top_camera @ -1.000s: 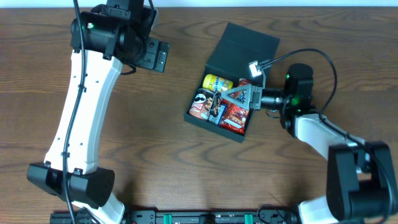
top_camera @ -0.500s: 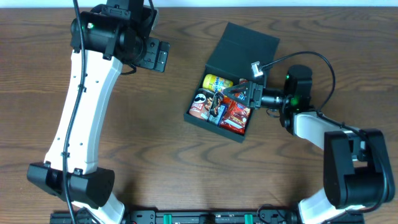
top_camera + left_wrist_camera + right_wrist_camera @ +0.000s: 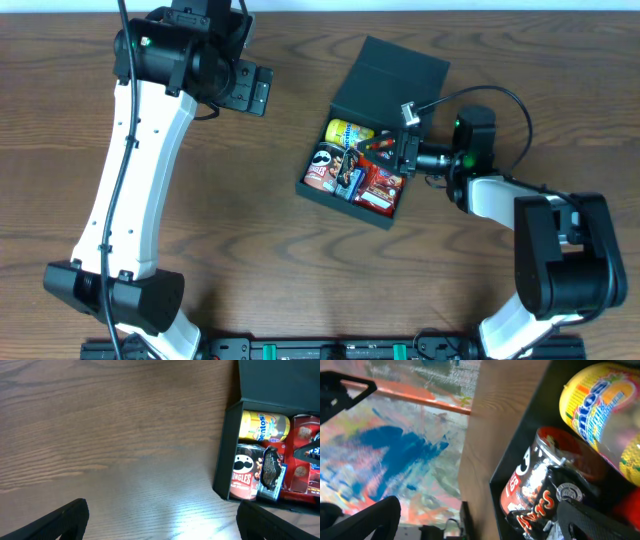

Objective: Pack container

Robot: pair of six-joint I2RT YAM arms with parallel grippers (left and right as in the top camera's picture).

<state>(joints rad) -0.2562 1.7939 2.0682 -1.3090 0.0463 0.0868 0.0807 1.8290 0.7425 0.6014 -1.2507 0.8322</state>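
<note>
Left arm [image 3: 130, 190] and right arm [image 3: 495, 197]: white shells, black joints (green lights on each), black fingers [image 3: 60, 520].

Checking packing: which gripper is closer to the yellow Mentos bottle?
Right. The right gripper is over the container beside the Mentos bottle; the left gripper is off over the table.

Looks like a robotics lab or test cell to me, not anybody's home: a left arm [image 3: 135, 170] and a right arm [image 3: 560, 270] rise from the near edge of a plain wood-grain table [image 3: 280, 250], where a black rail [image 3: 330, 350] with green fittings runs, and a loose black cable [image 3: 505, 92] loops over the right one. The only everyday thing on it is the container [image 3: 392, 72] of packaged snacks towards the far edge. Past the table's edge, the right wrist view catches a surface [image 3: 395, 455] smeared with blue, pink and orange paint and an orange bar [image 3: 420, 399], so more workshop than office.
</note>
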